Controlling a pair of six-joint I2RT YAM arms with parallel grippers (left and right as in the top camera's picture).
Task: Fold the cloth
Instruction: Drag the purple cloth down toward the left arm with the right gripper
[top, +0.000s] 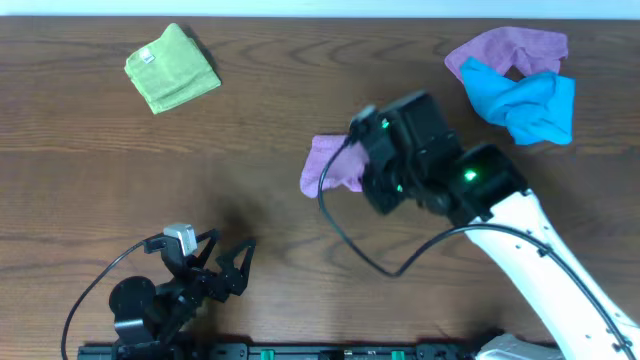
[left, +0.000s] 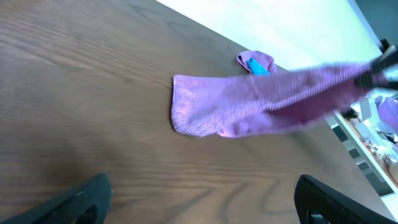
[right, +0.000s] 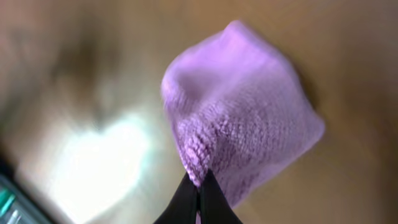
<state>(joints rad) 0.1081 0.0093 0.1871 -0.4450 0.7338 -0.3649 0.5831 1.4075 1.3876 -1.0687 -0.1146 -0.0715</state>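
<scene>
One edge of the cloth (top: 330, 165), at the middle of the counter (top: 100, 180), is held pinched and lifted by the right gripper (right: 199, 190). The left gripper (top: 233, 262) is spread at the near-left corner. We judge the fold begun; next, carry the edge across.

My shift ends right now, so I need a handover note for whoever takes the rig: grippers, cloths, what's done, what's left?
Right gripper: shut on an edge of the purple cloth, lifting that side; the cloth's other end lies on the table, near the middle.
Left gripper: open, holding nothing, near the front edge.
Other cloths: lime-green cloth folded at far left; blue cloth lying over a second purple cloth at far right.
Done: one edge gripped and raised.
Left: no finished fold shows; probably carry the held edge across, release, flatten.
</scene>
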